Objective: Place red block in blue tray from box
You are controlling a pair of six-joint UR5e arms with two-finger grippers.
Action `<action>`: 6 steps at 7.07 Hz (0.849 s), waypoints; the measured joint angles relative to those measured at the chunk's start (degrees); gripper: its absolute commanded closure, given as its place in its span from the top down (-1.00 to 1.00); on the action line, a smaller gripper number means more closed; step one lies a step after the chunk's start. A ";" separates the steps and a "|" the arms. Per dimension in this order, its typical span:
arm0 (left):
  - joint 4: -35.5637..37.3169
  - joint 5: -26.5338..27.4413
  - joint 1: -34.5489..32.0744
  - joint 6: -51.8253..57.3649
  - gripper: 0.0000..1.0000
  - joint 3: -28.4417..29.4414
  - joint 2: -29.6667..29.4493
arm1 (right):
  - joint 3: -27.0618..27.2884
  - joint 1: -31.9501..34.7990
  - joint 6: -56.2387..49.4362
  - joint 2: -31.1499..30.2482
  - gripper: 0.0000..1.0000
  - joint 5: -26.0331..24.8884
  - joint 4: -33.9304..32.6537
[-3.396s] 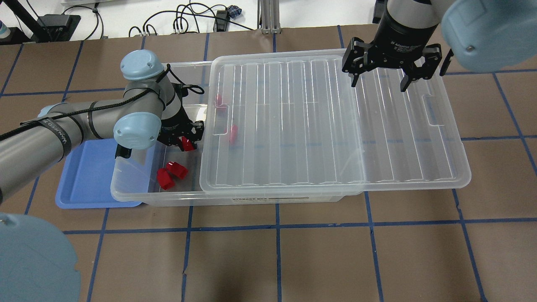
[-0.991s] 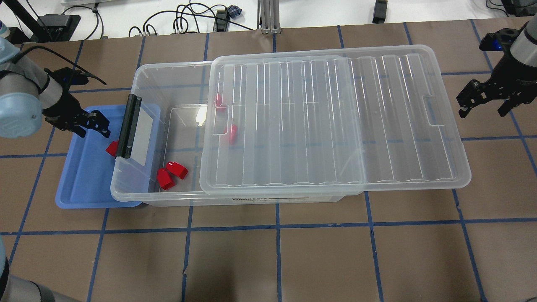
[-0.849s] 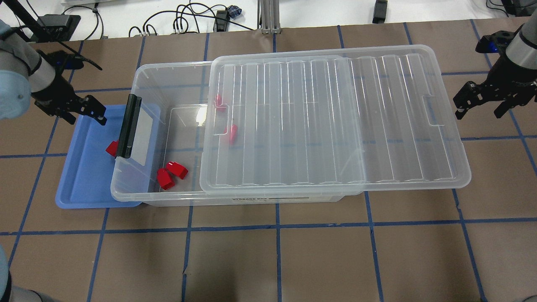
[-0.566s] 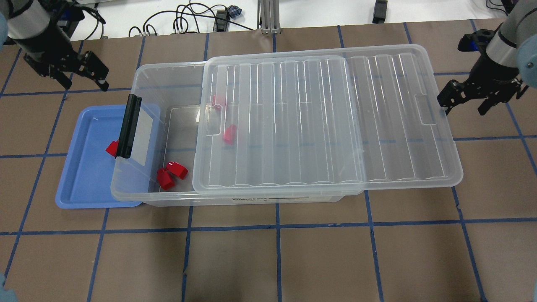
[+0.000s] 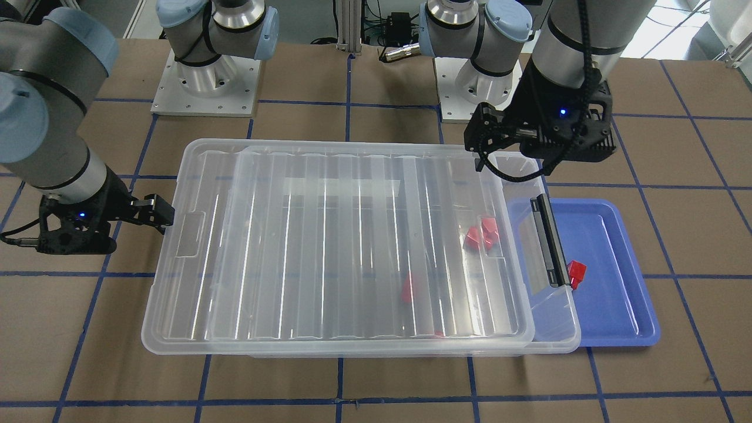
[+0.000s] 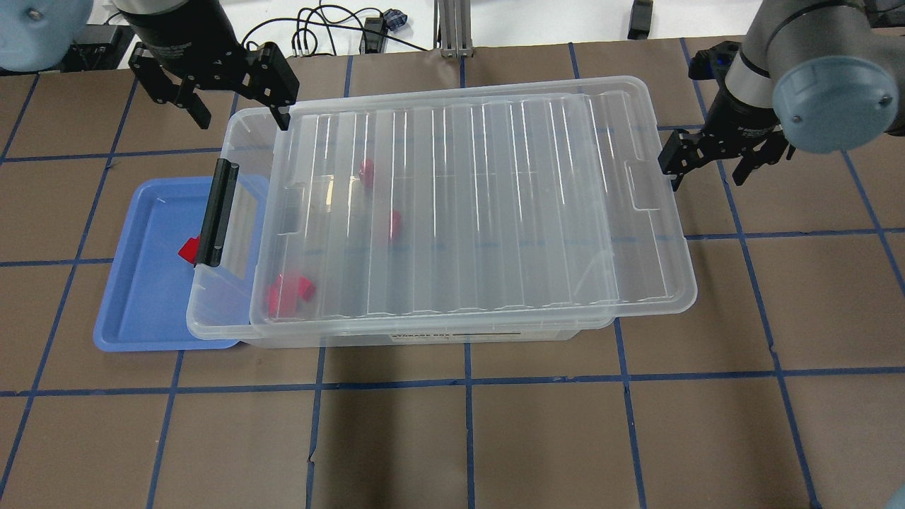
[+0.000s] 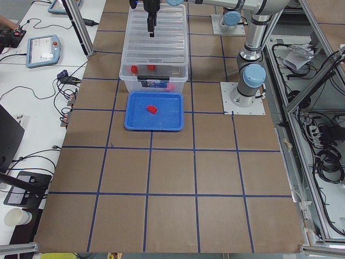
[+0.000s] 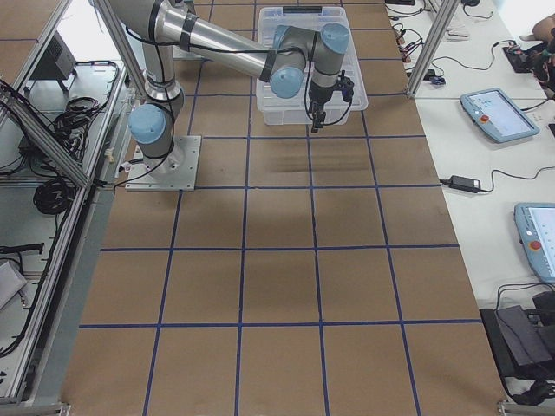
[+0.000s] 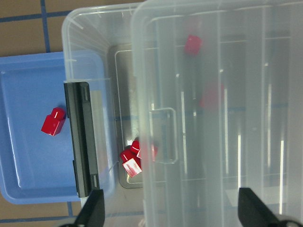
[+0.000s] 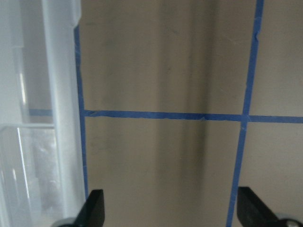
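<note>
A red block [image 6: 187, 249] lies in the blue tray [image 6: 138, 304], beside the box's black latch bar [image 6: 215, 212]; it also shows in the left wrist view [image 9: 52, 121]. Four other red blocks [image 6: 290, 293] lie inside the clear box [image 6: 424, 332], seen through its ribbed lid [image 6: 495, 212]. The lid covers nearly all of the box. My left gripper [image 6: 242, 116] is open and empty above the box's far left corner. My right gripper [image 6: 705, 170] is open and empty, with one finger at the lid's right edge.
The tray sits beside the box's left end. The brown table [image 6: 495, 438] has blue tape grid lines. Cables and aluminium posts [image 6: 452, 28] stand beyond the far edge.
The left gripper took a red block from the box, left it in the tray, then rose to the box's far left corner. The right gripper moved left and the lid slid left over the box.
</note>
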 measured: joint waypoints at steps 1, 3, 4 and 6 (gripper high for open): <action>2.43 0.02 0.64 -0.52 1.00 -0.33 0.52 | -0.16 1.65 1.56 0.19 1.00 -0.04 -0.57; 3.65 -0.12 3.43 -0.21 1.00 -3.12 2.86 | -1.82 2.17 2.26 -0.01 1.00 -0.52 -0.35; 3.02 -0.15 3.88 0.55 1.00 -5.48 3.75 | -3.82 2.23 2.49 -0.90 1.00 -0.60 1.27; 2.86 -0.43 3.97 1.16 1.00 -8.44 4.70 | -10.63 4.15 8.47 -4.95 1.00 -0.12 9.68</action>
